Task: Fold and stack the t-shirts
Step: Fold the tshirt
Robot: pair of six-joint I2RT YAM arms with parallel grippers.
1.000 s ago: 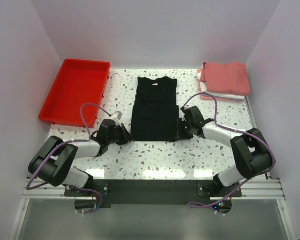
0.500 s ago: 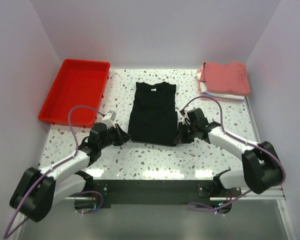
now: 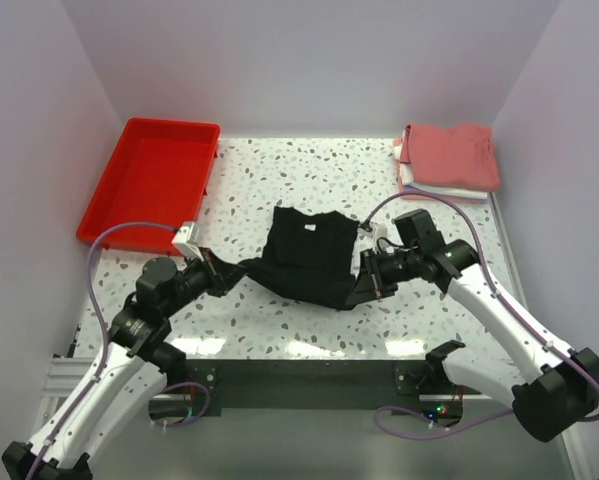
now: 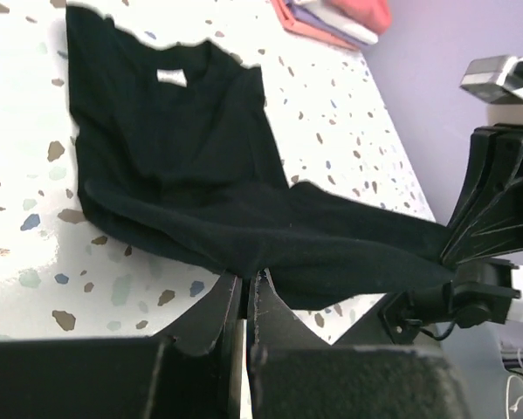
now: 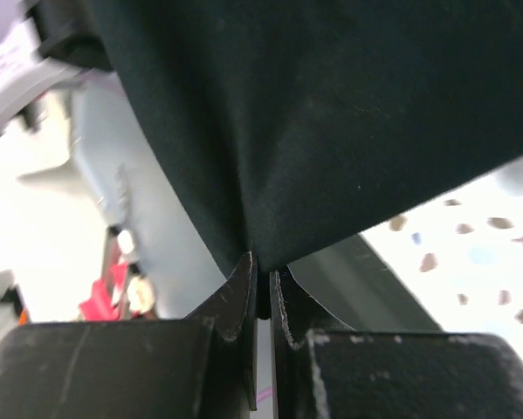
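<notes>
**Speckled table, pale walls: black shirt pinched at both near corners**

Speckled white table [image 3: 309,170] is sitting inside a pale-walled enclosure. A red tray [image 3: 149,180] is resting at upper left. A folded stack of t-shirts [image 3: 449,160], salmon-red on top, is lying at upper right.

- Black t-shirt [image 3: 304,255] is lying at centre frame. Its collar end, with the white label, is flat on the table. Its near edge is bunching and sagging between the two grippers.
- Left arm is rising from lower left, elbow bent, forearm angling right. Left gripper [image 3: 229,277] is pressing its fingers together on the shirt's left near corner.
- Right arm is stretching up from lower right, wrist folding back toward centre. Right gripper [image 3: 364,282] is pinching the right near corner. In the wrist view, cloth is hanging over its closed fingers.
</notes>
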